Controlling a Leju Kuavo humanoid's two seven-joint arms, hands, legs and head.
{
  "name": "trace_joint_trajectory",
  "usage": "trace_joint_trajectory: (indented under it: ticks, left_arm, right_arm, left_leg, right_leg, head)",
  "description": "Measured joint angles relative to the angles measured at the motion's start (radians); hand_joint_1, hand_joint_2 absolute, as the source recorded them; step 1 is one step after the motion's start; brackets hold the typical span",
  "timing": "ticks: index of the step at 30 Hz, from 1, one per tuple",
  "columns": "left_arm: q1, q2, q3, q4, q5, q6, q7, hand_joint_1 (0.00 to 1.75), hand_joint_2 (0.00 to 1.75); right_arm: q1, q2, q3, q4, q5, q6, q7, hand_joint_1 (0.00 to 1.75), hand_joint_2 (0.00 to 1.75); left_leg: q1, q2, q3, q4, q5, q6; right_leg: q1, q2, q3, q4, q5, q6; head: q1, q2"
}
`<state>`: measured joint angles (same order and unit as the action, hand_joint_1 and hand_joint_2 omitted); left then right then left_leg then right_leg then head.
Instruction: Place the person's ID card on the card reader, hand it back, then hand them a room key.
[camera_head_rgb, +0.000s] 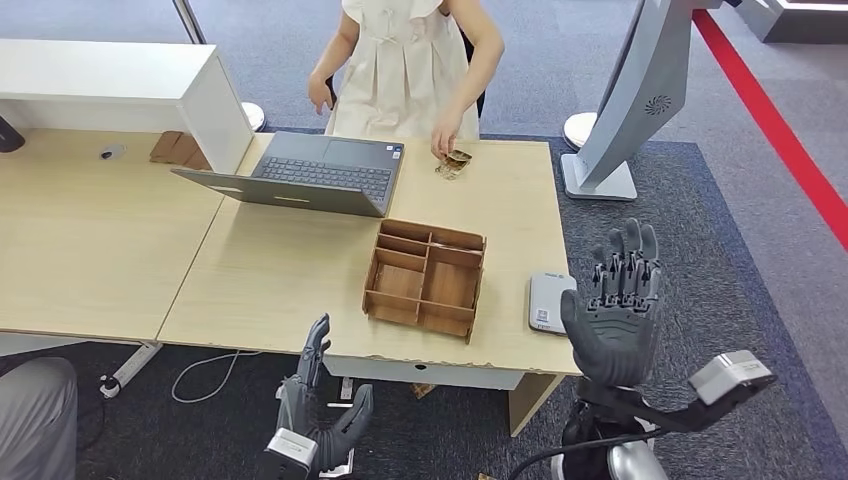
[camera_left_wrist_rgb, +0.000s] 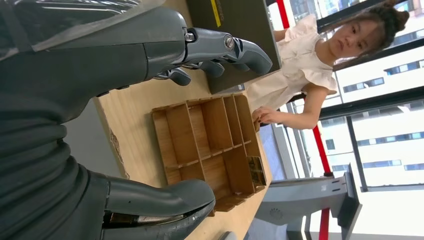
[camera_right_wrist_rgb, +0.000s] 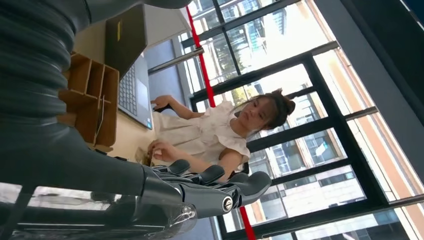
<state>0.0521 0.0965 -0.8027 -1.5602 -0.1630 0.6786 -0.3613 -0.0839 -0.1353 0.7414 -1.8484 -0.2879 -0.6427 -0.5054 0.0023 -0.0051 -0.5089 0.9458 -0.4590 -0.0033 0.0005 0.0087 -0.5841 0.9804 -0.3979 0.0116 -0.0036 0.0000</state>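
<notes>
A person in a cream dress (camera_head_rgb: 415, 70) sits at the table's far side, one hand resting on a small brownish card-like item (camera_head_rgb: 455, 163) on the tabletop. The grey card reader (camera_head_rgb: 550, 300) lies near the front right corner. My right hand (camera_head_rgb: 615, 305) is raised just right of the reader, fingers spread upward, holding nothing; its fingers (camera_right_wrist_rgb: 210, 185) also appear in the right wrist view. My left hand (camera_head_rgb: 320, 400) is raised open in front of the table's front edge. A wooden divided tray (camera_head_rgb: 425, 278) sits mid-table; a dark patterned card (camera_left_wrist_rgb: 257, 170) lies in one compartment.
An open grey laptop (camera_head_rgb: 310, 172) stands behind the tray. A white counter block (camera_head_rgb: 120, 80) is at the back left. A grey kiosk stand (camera_head_rgb: 625, 110) rises beyond the table's right end. Someone's grey trouser leg (camera_head_rgb: 35, 420) is at the lower left.
</notes>
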Motion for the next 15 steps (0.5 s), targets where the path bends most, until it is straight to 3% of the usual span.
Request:
trace_joint_trajectory:
  ticks: [15]
  left_arm:
    - [0.009, -0.008, 0.014, -0.011, 0.041, 0.000, 0.018, 0.00, 1.75]
  right_arm:
    - [-0.074, 0.004, 0.045, 0.092, 0.281, -0.049, 0.136, 0.00, 1.75]
  left_leg:
    - [0.000, 0.000, 0.001, 0.000, 0.000, 0.000]
  right_leg:
    - [0.000, 0.000, 0.000, 0.000, 0.000, 0.000]
  head:
    - [0.000, 0.000]
